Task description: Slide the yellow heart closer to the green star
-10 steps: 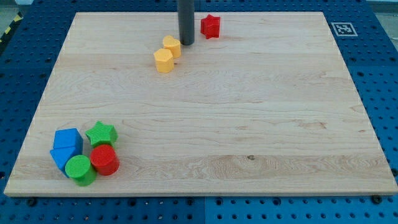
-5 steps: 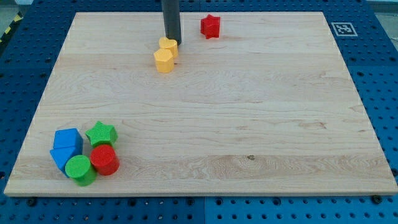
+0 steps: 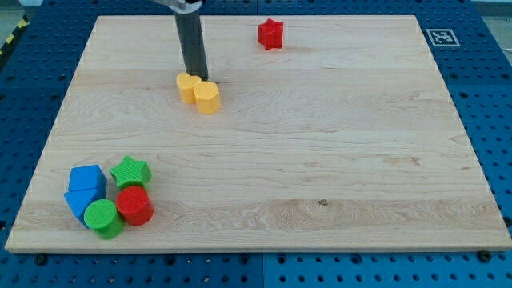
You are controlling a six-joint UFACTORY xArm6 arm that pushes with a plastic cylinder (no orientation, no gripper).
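We work on a wide wooden board point(image 3: 320, 160) set on a blue pegboard point(image 3: 32, 80). Our rod ends in no hand at all, so nothing opens or closes and nothing is held; it only pushes. My tip point(image 3: 196, 78) sits at the upper edge of a pair of yellow blocks, touching or just above them where they meet.

The cluster at the view's bottom left is the largest group: a blue cube point(image 3: 86, 179), a blue block point(image 3: 78, 202) below it whose shape we cannot make out, a green cylinder point(image 3: 102, 218), a red cylinder point(image 3: 134, 205) and, on top of the group, the green star point(image 3: 130, 171). The yellow heart point(image 3: 188, 86) lies well apart from the star, toward the view's top, touching the yellow hexagonal block point(image 3: 207, 98) on its right. A red star point(image 3: 270, 34) stands alone near the top edge.

To do this step well, we judge the push should run down and to the view's left, with the tip kept behind the heart's middle so it does not spin away, and kept off the hexagonal block so only the heart travels.
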